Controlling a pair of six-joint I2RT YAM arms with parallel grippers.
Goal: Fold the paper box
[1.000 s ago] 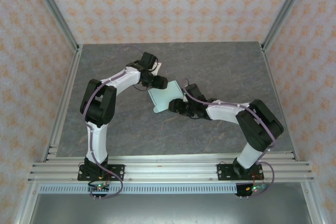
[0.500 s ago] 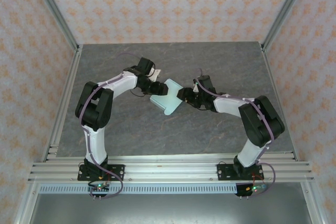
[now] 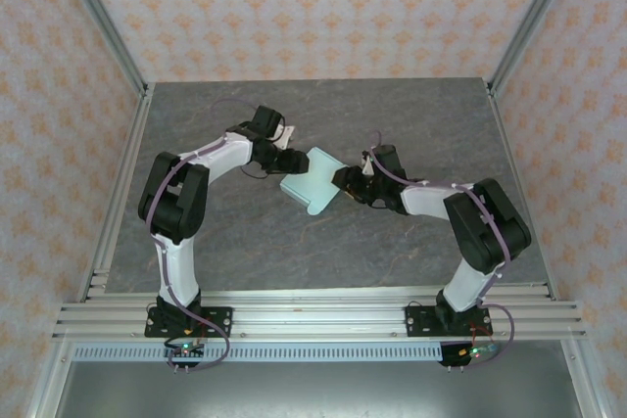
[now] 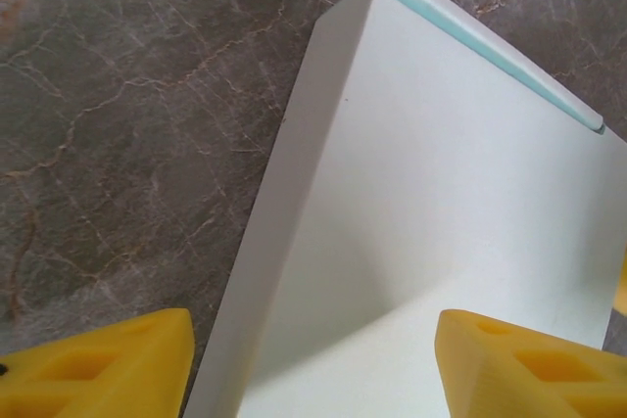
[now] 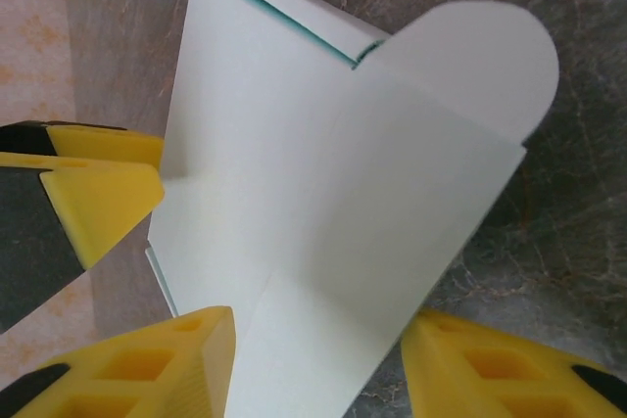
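Both forearms have shifted only a little over the last second. The paper box [image 3: 313,181], a broader tilted sheet a second ago, now looks narrower and waisted between the two wrists.

The left gripper [image 4: 313,369] has its jaws fairly wide, with a yellow fingertip [image 4: 98,364] at one long edge of the box and the other fingertip overlapping the pale panel. The folded side wall runs straight ahead from between the jaws. Whether they press on the card cannot be told.

The right gripper [image 5: 318,359] also stands with its jaws apart and the box between them. A rounded flap sticks out ahead and to one side, and the left arm's fingers meet the far side of the card. Grip or mere contact cannot be told here either.

Beneath the jaws lies a grey, veined stone-look table [image 3: 411,115]. Walls [image 3: 323,7] papered in a pale orange motif enclose it, with aluminium posts [image 3: 98,17] in the corners and a slotted rail [image 3: 323,320] along the near edge.
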